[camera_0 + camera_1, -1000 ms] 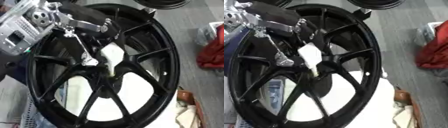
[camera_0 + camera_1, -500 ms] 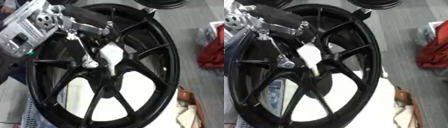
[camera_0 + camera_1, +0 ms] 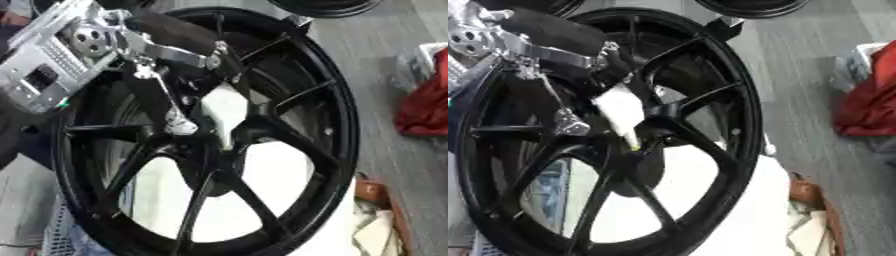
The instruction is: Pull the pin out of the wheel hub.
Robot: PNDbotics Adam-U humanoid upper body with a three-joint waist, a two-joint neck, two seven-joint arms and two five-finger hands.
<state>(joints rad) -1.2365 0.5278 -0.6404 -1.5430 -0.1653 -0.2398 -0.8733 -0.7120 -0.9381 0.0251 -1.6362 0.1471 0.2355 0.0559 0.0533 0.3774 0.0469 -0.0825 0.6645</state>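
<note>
At centre of big black spoked alloy wheel [image 3: 289,125], left hand [image 3: 188,47] had fingers pinched on white tapered pin [image 3: 224,112], tip at hub. Risk, judged: skewed pull could jam pin; fingers could slip off.

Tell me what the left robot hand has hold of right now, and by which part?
The left robot hand pinches the white pin by its upper end; the lower tip still points into the black wheel hub.
</note>
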